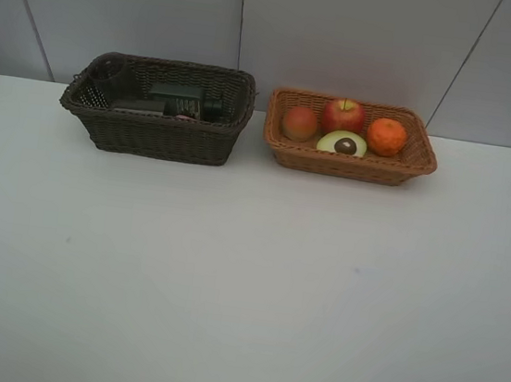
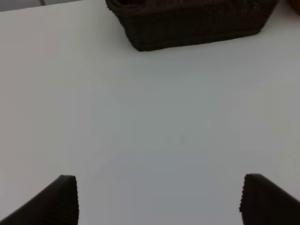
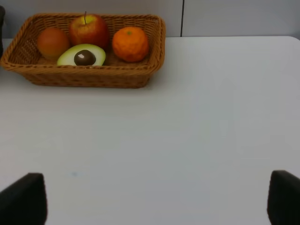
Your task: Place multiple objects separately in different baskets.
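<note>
1. Baskets stand side by side at the far part of the white table (image 1: pixel 243 292): the dark brown wicker basket (image 1: pixel 155 137) at about 11 o'clock from the table's middle, the orange-tan wicker basket (image 1: pixel 347 163) at about 1 o'clock, close together with a narrow gap between them.
2. Inside the orange-tan basket lie the peach-coloured fruit (image 1: pixel 299 123), the red apple (image 1: pixel 343 115), the orange tangerine (image 1: pixel 386 136) and the halved avocado (image 1: pixel 342 144), cut face and pit up, at the near wall.
3. Inside the dark brown basket a dark green pump bottle (image 1: pixel 189 106) lies on its side; the rest of its contents are too dark to tell apart.
4. Behind the table rises a pale grey panelled wall (image 1: pixel 349 35) with thin seams.
5. From the baskets' near walls to the near table edge the tabletop is a broad plain surface, with only a few faint specks.
6. The left gripper (image 2: pixel 159 199) hovers above the bare tabletop, near side of the dark basket, jaws spread wide and holding nothing.
7. The right gripper (image 3: pixel 157 201) hovers above the tabletop, near side of the orange-tan basket, fingers (image 3: pixel 23 199) wide apart and empty.
</note>
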You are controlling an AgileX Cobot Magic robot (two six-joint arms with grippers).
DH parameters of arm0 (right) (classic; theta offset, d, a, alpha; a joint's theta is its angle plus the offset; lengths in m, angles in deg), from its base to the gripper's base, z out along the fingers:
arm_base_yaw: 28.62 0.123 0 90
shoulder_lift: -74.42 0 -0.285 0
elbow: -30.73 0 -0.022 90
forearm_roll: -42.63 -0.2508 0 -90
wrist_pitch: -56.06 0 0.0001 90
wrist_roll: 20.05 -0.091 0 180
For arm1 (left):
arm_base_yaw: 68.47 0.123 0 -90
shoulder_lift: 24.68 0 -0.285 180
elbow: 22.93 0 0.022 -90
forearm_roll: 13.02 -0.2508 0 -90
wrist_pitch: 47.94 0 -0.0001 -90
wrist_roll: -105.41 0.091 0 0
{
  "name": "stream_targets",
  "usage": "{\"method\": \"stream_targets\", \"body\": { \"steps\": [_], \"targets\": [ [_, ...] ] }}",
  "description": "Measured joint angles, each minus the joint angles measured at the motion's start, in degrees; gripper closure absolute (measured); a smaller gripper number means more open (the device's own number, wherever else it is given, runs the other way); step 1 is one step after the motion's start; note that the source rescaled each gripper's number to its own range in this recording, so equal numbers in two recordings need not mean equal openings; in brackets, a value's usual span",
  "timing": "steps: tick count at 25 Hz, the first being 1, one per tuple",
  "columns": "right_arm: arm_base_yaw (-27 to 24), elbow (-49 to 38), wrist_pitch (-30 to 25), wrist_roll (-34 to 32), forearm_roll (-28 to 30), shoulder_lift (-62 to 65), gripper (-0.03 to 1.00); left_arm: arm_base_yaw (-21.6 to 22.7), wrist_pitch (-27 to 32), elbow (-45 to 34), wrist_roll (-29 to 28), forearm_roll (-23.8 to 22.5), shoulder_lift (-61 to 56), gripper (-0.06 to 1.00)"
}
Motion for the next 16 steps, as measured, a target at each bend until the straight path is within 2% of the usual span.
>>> {"method": "stream_targets", "body": {
  "steps": [16],
  "targets": [
    [0.0, 0.0, 0.0, 0.0, 0.04, 0.0, -0.03, 0.14, 0.0, 0.0, 0.0, 0.0, 0.0, 0.02]
  ]
}}
